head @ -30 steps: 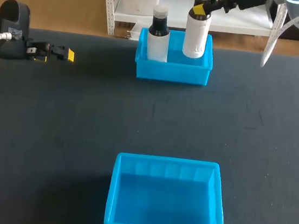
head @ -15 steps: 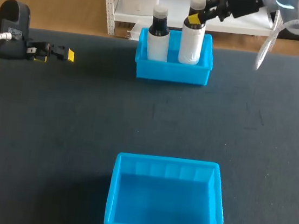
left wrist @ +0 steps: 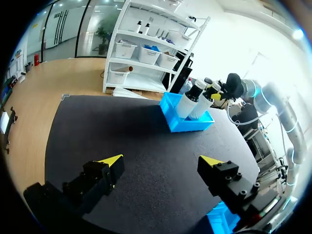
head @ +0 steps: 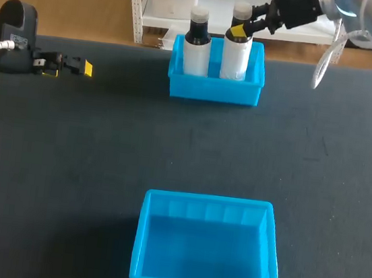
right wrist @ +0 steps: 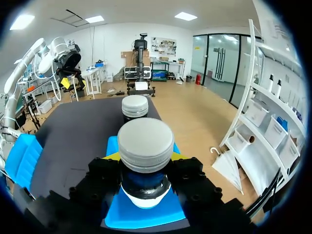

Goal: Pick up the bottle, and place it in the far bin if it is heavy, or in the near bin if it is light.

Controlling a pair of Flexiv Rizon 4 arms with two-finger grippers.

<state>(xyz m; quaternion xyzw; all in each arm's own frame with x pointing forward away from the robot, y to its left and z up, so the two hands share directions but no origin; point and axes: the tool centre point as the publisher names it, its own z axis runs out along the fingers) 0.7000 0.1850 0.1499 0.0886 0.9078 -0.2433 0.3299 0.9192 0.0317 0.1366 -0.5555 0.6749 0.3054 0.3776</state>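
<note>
Right claw (head: 240, 29) is clamped on the white plastic bottle with a dark neck and grey screw cap (head: 235, 55). Both yellow-tipped fingers pinch the neck from either side just under the cap, and you can see that nicely in the right wrist cam, where the cap (right wrist: 146, 141) sits dead centre between them. The bottle hangs upright below the claw with its lower half down inside the far blue plastic bin (head: 212, 89). I honestly can't tell if it's touching the bin floor or not

A second white bottle with the same grey cap (head: 196, 49) stands in that bin too, just ahead of the right claw, close beside the held one but not touching it as far as I can see

Left claw (head: 79, 67) is low over the black bench (head: 104, 142), fingers spread wide apart with nothing between them. From its cam the far bin is well ahead of it, and the near blue plastic bin (head: 209, 200) only peeks in beside one finger
</note>
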